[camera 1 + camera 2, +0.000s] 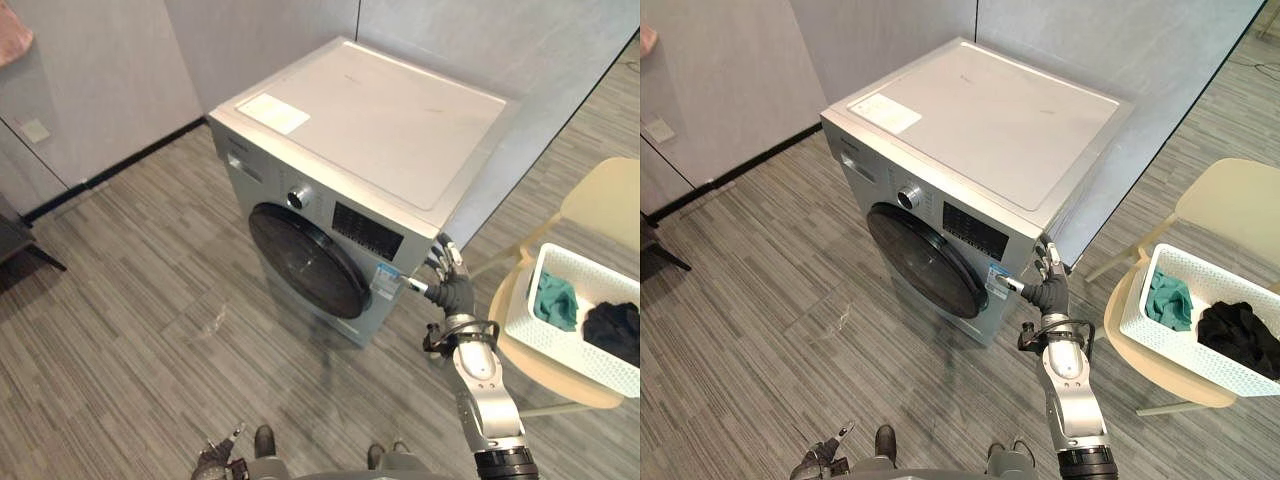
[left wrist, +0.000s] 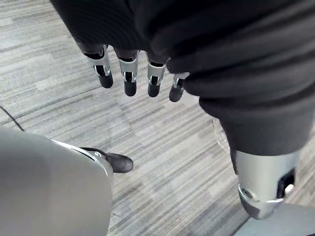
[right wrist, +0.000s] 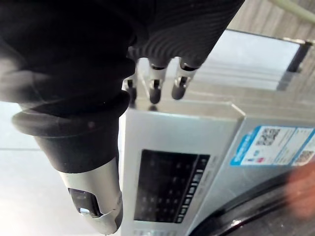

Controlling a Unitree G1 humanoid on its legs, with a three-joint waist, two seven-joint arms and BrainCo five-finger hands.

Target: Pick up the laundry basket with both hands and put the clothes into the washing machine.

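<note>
In the middle of a grey plank floor (image 1: 150, 300), seen from the head cameras, stands a silver washing machine (image 1: 370, 130), its round dark door (image 1: 305, 260) closed (so no clothes can go in yet). To the robot's right a white laundry basket (image 1: 560, 345) sits on a cream chair (image 1: 605, 195), probably raised there for an easy two-handed lift. A teal garment (image 1: 555, 300) and a black one (image 1: 612, 330) lie inside. The right hand (image 1: 447, 268) is held up just beside the machine's front corner, apart from the basket. The left wrist view shows the left hand (image 2: 147, 29) over bare floor, fingers (image 2: 129, 81) straight, holding nothing. The right wrist view shows that hand's fingers (image 3: 155, 91) relaxed and empty, above the control panel (image 3: 170, 184).
</note>
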